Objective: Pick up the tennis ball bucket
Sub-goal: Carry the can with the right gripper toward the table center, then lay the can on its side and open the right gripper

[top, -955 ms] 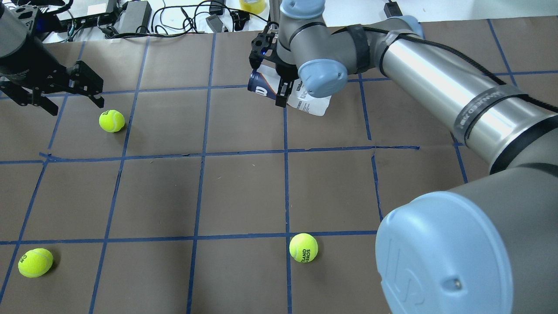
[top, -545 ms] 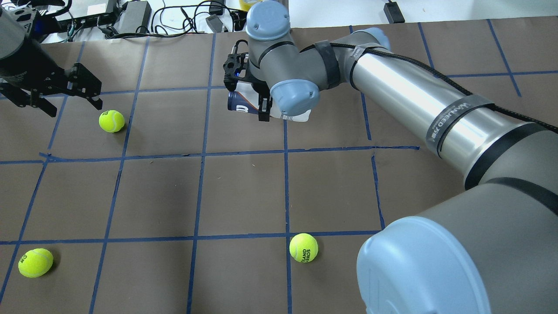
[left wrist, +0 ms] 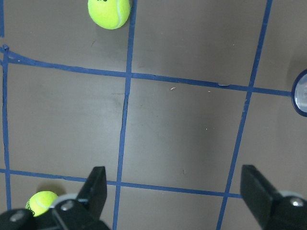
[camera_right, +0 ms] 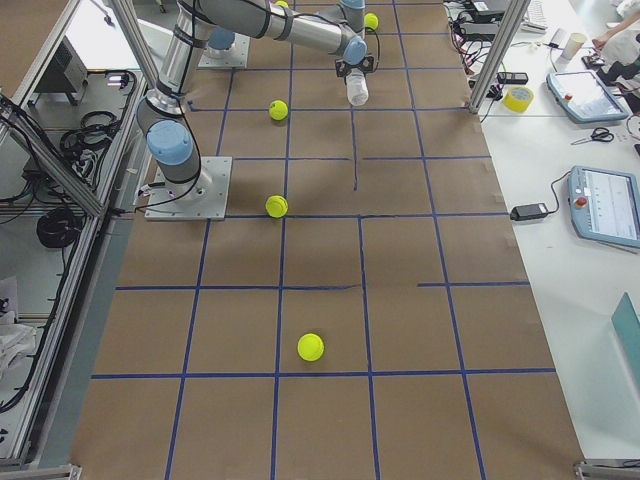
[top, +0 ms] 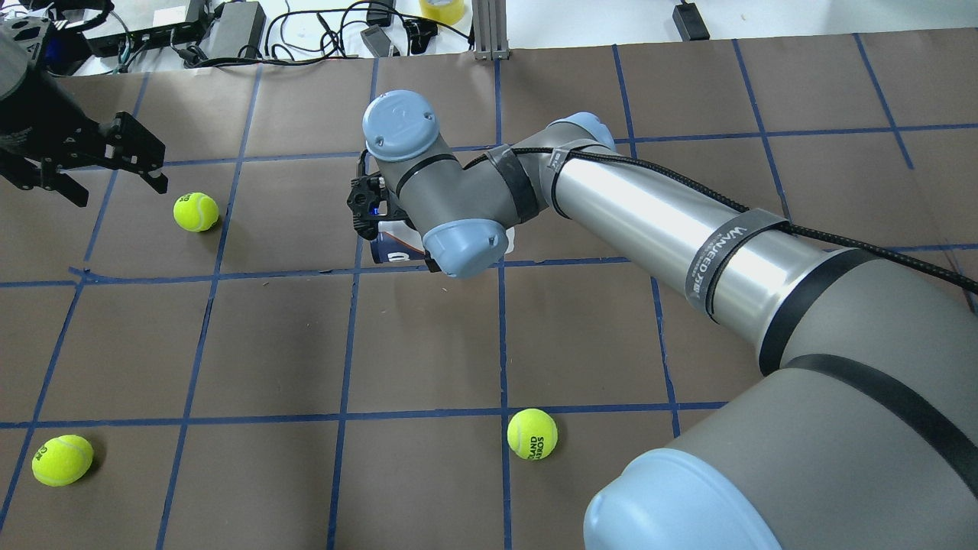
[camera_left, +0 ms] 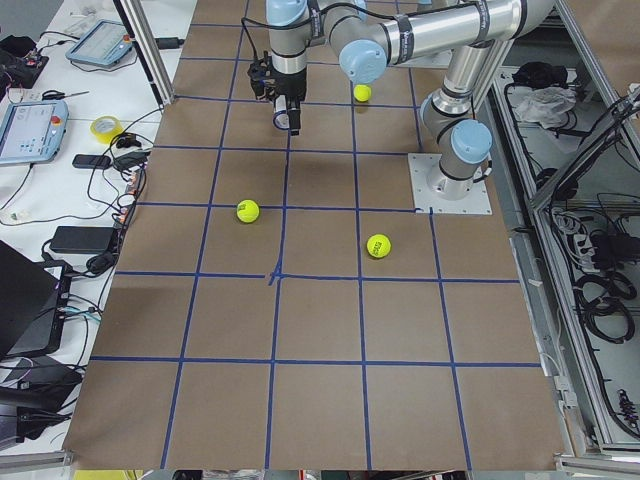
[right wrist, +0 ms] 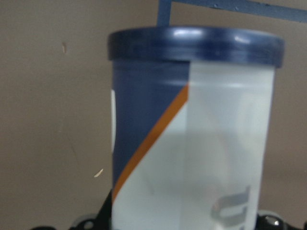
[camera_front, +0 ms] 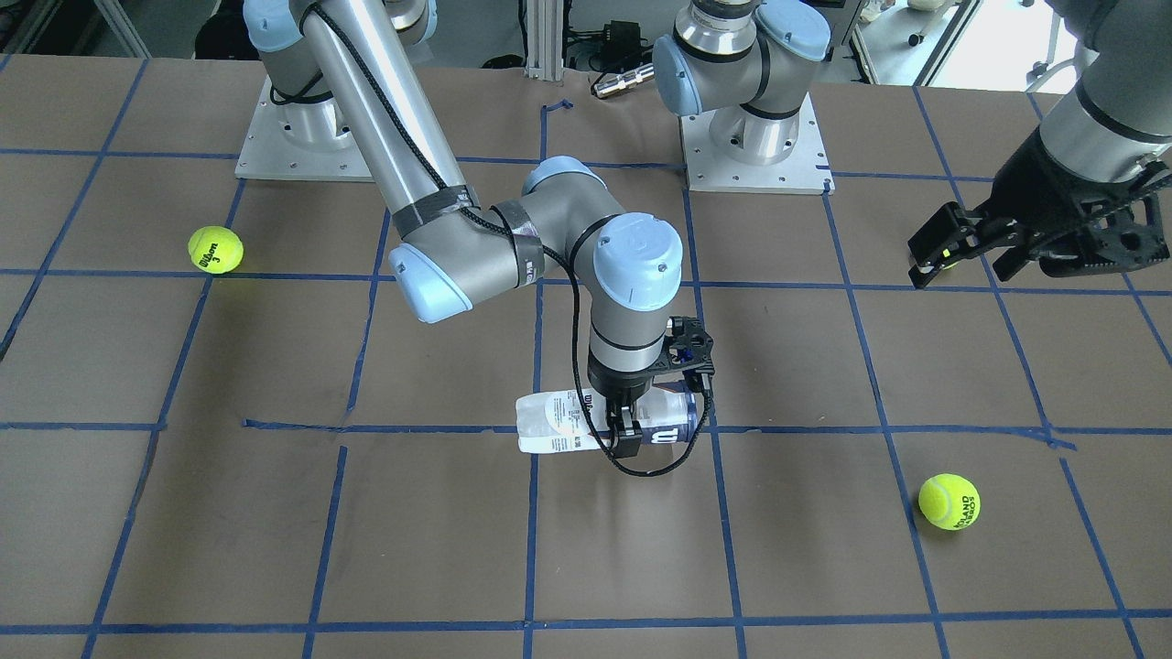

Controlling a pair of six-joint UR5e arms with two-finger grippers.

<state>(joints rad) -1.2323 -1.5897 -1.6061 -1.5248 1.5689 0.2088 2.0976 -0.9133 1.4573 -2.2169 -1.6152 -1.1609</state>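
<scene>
The right pincer (camera_front: pixel 624 428) is closed across the tennis ball bucket (camera_front: pixel 563 423), one finger on either side of its wall, and carries it lying level. We judge the bucket to hang just clear of the tabletop (top: pixel 267 344), though no view shows the gap plainly. The fingers sit somewhat nearer the dark blue rim than the clear end, so the longer, transparent part juts out on one side of the pincer. The wall looks thin, smooth and see-through, and we see no balls inside. We therefore expect it to be light, slippery and easy to dent, and a round body of this kind may pivot or slide between flat pads. A moderate squeeze close to mid-length should keep it balanced. The left pincer (left wrist: pixel 175 191) hovers well apart from the right one with its fingers spread wide and nothing between them. One tennis ball (left wrist: pixel 109 12) lies ahead of it, and another (left wrist: pixel 41 203) lies just beside one finger. The tabletop is covered in brown paper gridded with blue tape. Beyond its far edge lie cables (top: pixel 306 27) and power bricks, and teach pendants (camera_right: pixel 605 205) rest on a side bench.
</scene>
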